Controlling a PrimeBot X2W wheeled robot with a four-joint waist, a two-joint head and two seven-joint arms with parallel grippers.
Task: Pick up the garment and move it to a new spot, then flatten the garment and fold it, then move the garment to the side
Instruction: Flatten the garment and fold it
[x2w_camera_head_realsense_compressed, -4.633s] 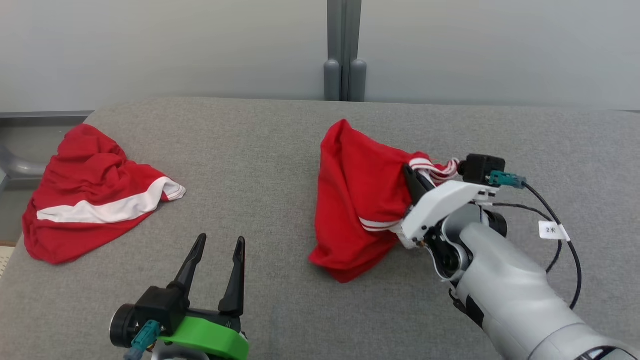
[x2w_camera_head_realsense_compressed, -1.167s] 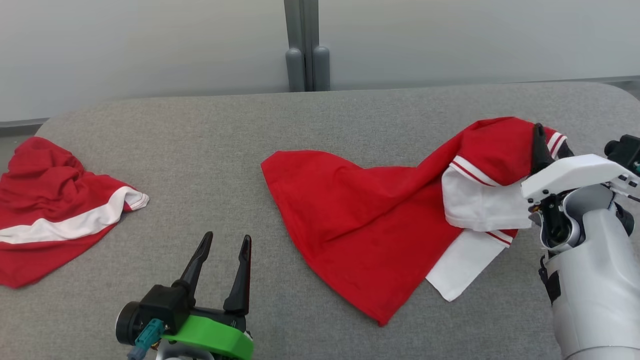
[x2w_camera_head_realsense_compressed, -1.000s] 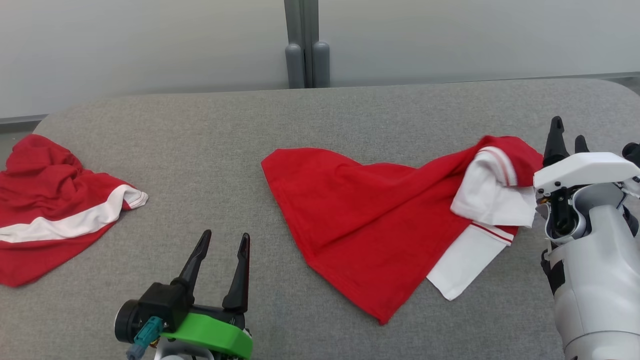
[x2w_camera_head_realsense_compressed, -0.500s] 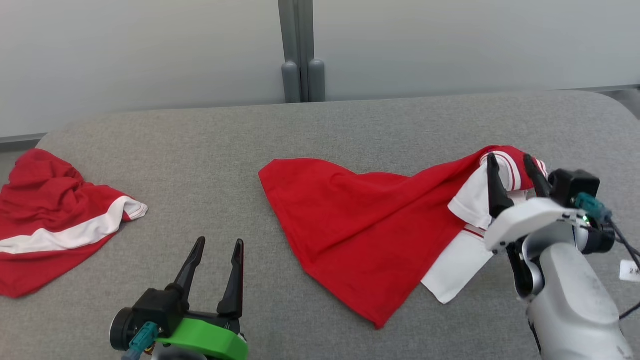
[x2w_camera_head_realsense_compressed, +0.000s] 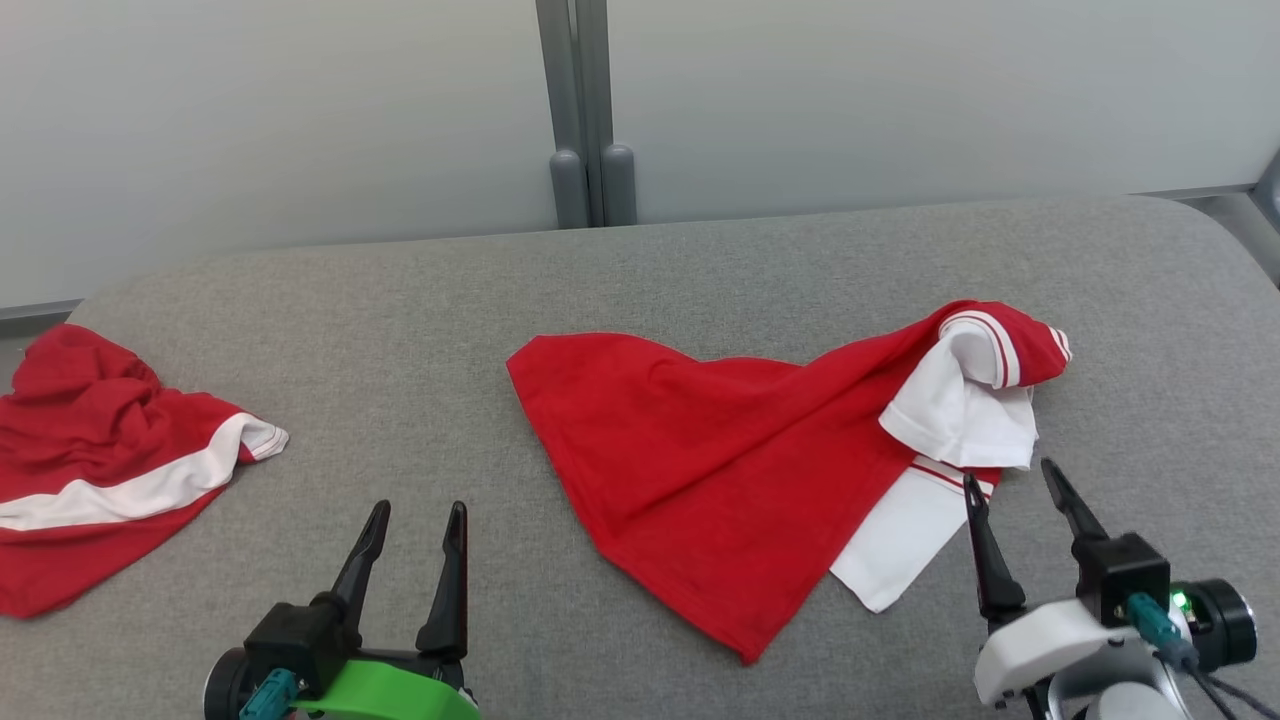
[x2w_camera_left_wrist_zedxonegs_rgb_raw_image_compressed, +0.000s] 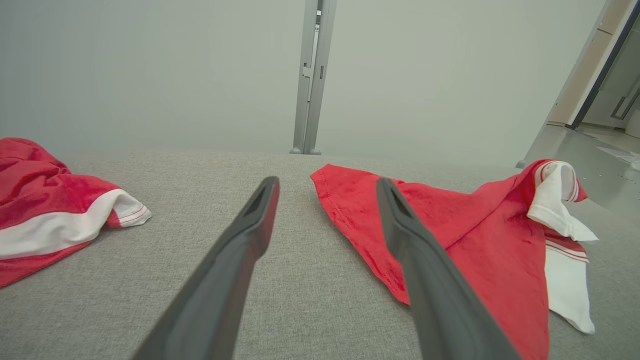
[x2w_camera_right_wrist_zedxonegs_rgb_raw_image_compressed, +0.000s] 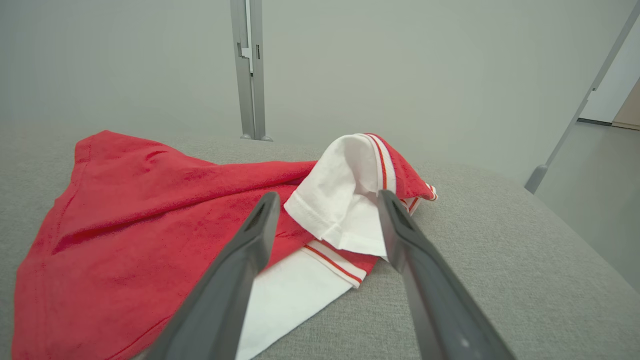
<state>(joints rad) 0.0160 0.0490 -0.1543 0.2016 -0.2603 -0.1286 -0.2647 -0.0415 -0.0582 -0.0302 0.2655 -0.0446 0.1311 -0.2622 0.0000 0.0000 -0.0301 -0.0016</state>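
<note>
At the lower right of the head view, the right gripper (x2w_camera_head_realsense_compressed: 1008, 473) has its two dark fingers spread wide with nothing between them. The tips point up the frame at the garment (x2w_camera_head_realsense_compressed: 720, 450), right at the edge of its white sleeve, though it is hard to tell whether a tip brushes the cloth. The garment lies spread on the grey padded surface (x2w_camera_head_realsense_compressed: 700, 260), from the frame's centre out to the right — red body on the left, white sleeves with striped cuffs bunched at its right end. At the lower left, the left gripper (x2w_camera_head_realsense_compressed: 418, 506) is likewise spread and empty, well apart from the garment. A second red garment (x2w_camera_head_realsense_compressed: 90, 460) with a white band lies crumpled at the left edge.
</note>
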